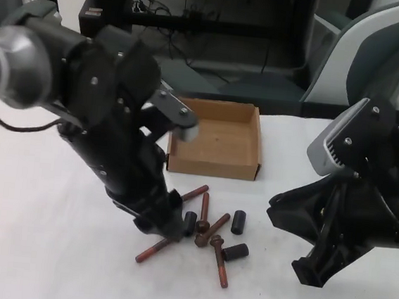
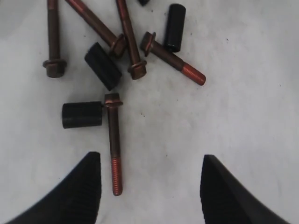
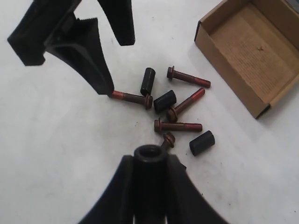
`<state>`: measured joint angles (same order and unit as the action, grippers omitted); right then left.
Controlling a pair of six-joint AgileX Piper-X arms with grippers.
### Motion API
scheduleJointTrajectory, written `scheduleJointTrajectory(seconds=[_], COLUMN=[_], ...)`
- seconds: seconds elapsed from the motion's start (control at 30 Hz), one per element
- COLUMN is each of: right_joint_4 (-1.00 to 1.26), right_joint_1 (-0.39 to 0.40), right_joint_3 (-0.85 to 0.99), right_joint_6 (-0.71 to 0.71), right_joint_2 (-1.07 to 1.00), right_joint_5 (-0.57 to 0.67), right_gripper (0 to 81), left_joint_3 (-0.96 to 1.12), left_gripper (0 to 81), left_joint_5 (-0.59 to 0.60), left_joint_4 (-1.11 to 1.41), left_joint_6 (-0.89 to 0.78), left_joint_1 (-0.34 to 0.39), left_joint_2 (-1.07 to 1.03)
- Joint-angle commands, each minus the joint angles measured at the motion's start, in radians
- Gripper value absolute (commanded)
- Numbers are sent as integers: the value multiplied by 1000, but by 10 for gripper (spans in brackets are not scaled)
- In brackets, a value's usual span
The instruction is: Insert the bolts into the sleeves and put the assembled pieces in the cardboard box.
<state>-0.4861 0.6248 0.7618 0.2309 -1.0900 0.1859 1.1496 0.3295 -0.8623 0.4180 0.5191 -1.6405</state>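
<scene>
White cloth covers your surface [image 1: 39,198], and dark equipment and cables fill the room beyond its far edge.

Your left fingers [image 2: 81,191] are spread wide and grip nothing. They hang low over the left side of the pile of parts. The threaded end of one bolt [image 2: 113,140] lies on the cloth between them, close to one finger and well clear of the other. That bolt's flanged head sits just beside the end of a black sleeve [image 2: 81,114] lying on its side; whether the two touch, you cannot tell.

Your right fingers [image 3: 117,196] are closed on the held sleeve [image 3: 149,158], also black. It stands between them with its open bore turned toward the wrist camera. This arm is toward the right edge of the surface, apart from the pile.

Farther out, four other bolts [image 1: 213,230], copper-brown with redder threaded tips, lie scattered at different angles. Some of them touch or cross one another. Three other sleeves [image 1: 238,222] lie on their sides among them. The whole pile sits around the middle of the surface, between the near edge and the cardboard box [image 1: 212,166].

The cardboard box rests with its open top up, on the far side of the pile toward the far edge. The nearest bolt lies just in front of its front wall.
</scene>
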Motion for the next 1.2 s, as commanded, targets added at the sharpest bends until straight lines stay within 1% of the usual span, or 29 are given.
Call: scheduleJointTrajectory(seconds=[0.0,0.13,0.23,0.6,0.9,1.17], right_joint_4=[11,11,11,11,11,11], right_joint_1=[-2,-2,-2,-2,-2,-2], right_joint_3=[2,2,2,2,2,2], right_joint_6=[0,0,0,0,0,0], right_joint_2=[12,12,12,12,12,12], right_joint_5=[14,14,14,14,14,14], right_gripper=[6,6,6,6,6,6], left_joint_3=[11,11,11,11,12,12], left_gripper=[623,623,623,623,623,623], left_joint_5=[-37,-85,-98,-98,-98,-98], left_joint_4=[-40,-76,-83,27,38,103], left_joint_6=[-7,-20,-35,-28,-7,-7], left_joint_1=[21,29,29,30,30,30], left_joint_2=[-22,-58,-80,-97,-150,-197])
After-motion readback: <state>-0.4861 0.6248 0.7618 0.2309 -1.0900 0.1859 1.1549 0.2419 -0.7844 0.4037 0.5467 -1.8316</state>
